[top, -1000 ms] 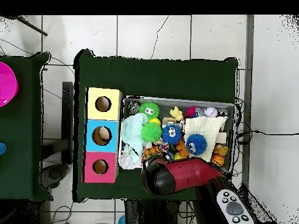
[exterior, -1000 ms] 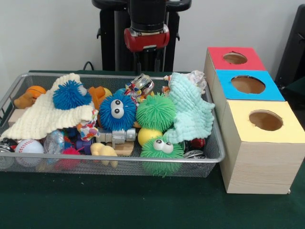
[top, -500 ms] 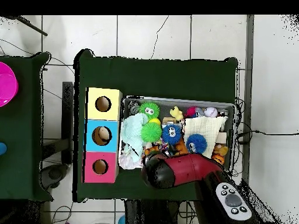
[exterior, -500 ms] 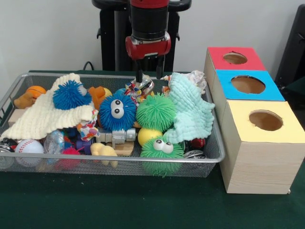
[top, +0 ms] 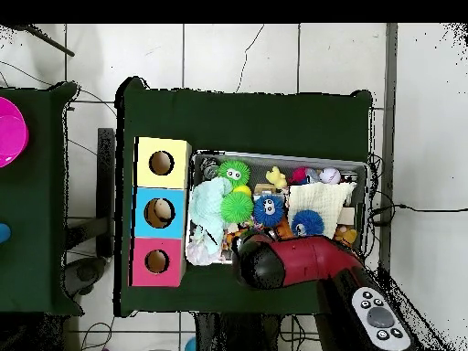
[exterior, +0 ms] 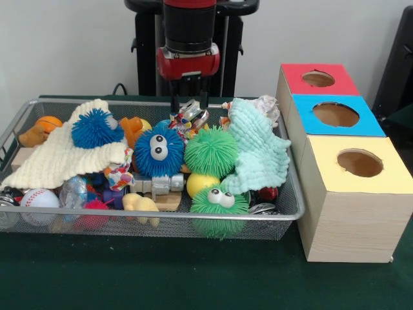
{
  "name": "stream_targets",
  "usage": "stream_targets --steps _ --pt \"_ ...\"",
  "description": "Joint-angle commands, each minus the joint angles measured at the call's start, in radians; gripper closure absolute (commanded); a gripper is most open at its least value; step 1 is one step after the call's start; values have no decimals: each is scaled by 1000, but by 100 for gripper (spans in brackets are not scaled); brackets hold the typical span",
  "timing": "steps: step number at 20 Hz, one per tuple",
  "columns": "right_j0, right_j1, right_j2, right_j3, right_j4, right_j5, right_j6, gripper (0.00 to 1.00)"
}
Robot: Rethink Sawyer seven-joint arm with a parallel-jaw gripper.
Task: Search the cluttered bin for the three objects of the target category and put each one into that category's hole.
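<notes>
1. Shiny printed plastic wrapper (exterior: 191,116), crinkled, multicoloured: at the far rim of the wide silver wire-mesh bin (exterior: 161,216), wedged between the spiky blue ball with googly eyes (exterior: 158,150) and the knitted mint cloth (exterior: 258,148); not lifted.
2. Polka-dot wrapper scrap (exterior: 119,175), thin plastic: lower in the pile, under the edge of the knitted cream cloth (exterior: 61,155), beside the blue ball. Third wrapper, whitish: possibly the pale crumple (exterior: 266,104) behind the mint cloth; not certain.
3. Red-and-black Sawyer gripper (exterior: 188,103): directly above the shiny wrapper, two dark fingers (exterior: 173,104) pointing down and set apart, straddling the wrapper's top; nothing held. In the overhead view, wrist housing (top: 265,265) over the bin's near edge, fingers hidden beneath it.
4. Round dark hole (exterior: 359,163) in the yellow face of the pale wooden box (exterior: 352,223): nearest of three boxes just outside the bin's end, in front of the blue-faced (exterior: 332,115) and red-faced (exterior: 317,79) boxes; appears empty.
5. Step in hand, judged: level move over the first wrapper, grasp not yet made.
6. Next move, judged: slight drop, closure on the crinkled film alone, clear of the spiky green ball (exterior: 210,150) adjoining.
</notes>
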Motion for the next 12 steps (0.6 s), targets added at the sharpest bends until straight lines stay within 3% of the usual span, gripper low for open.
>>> stream_targets --steps 1,12 --pt "-16 -9 84 -106 24 127 -52 0" --pt "53 99 -27 -111 -120 -47 39 0"
